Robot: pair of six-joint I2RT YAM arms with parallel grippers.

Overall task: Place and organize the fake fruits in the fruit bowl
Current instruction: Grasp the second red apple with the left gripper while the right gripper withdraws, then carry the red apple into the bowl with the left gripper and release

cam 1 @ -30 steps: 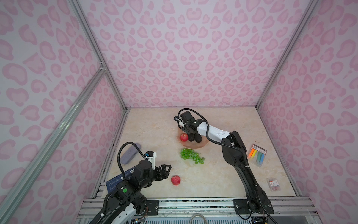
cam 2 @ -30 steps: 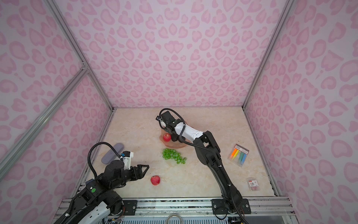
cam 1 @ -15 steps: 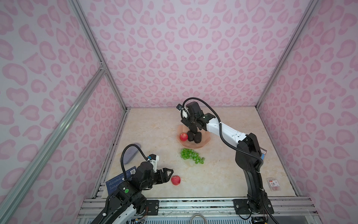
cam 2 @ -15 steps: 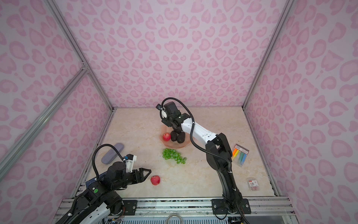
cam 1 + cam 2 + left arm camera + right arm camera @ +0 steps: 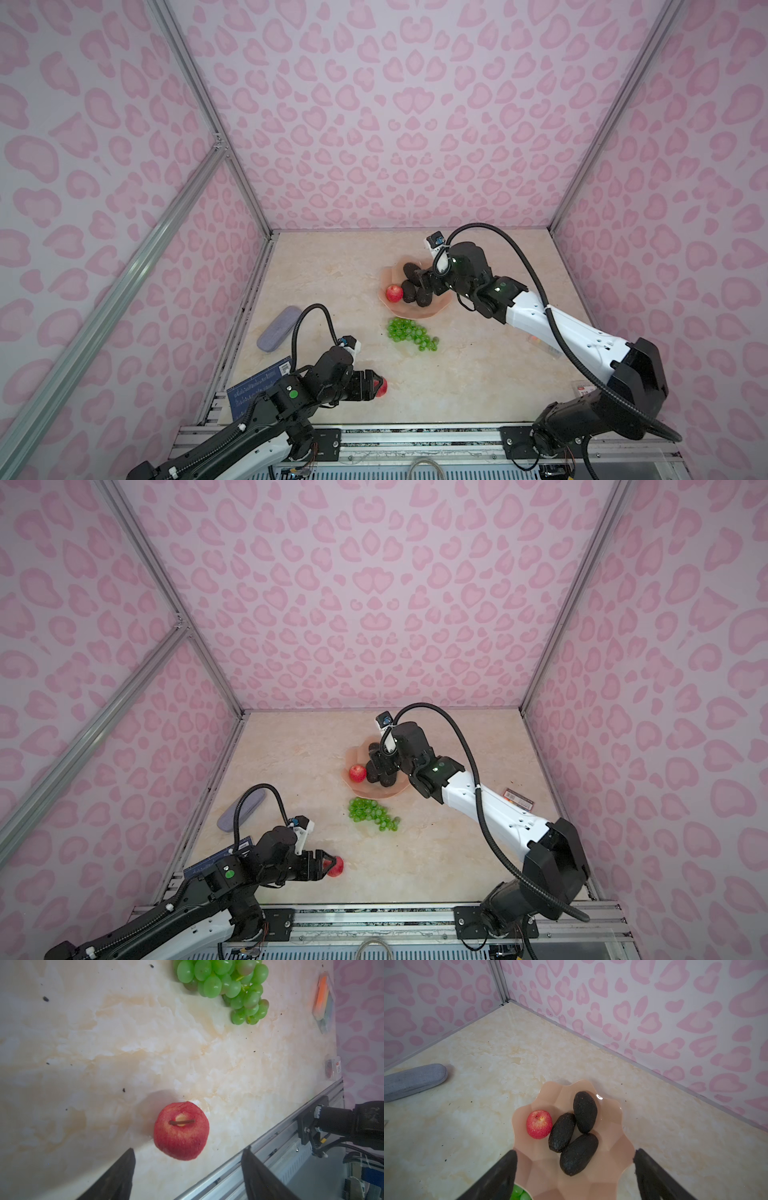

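1. Pink heart-patterned walls (image 5: 374,124) closed in a marble-look tabletop (image 5: 478,374). In both top views the fruit bowl (image 5: 415,312) sat toward the back, holding one apple (image 5: 394,293) and three avocados (image 5: 409,291). The grapes (image 5: 409,334) lay just outside the bowl's near rim. The loose apple (image 5: 338,867) lay well apart from the bowl, by the front rail. The left gripper (image 5: 328,864) sat low and tilted downward, pointed at that apple. The right gripper (image 5: 424,283) hung over the bowl at the end of a long, outstretched arm. A lilac case (image 5: 278,328) lay well apart from the bowl, near the side wall.

2. From the left wrist, the fingers (image 5: 124,1167) stood open, one on either side of the loose apple's (image 5: 181,1131) near end, with a gap on each side. The apple looked light, stiff and matte, and apt to roll. I'd take it across its widest middle, clear of the stem.

3. From the right wrist, the fingers (image 5: 504,1172) were spread wide above the bowl (image 5: 612,1126) and held nothing. The dish looked glossy and slippery. The grapes looked floppy, best pinched at the thick of the bunch.
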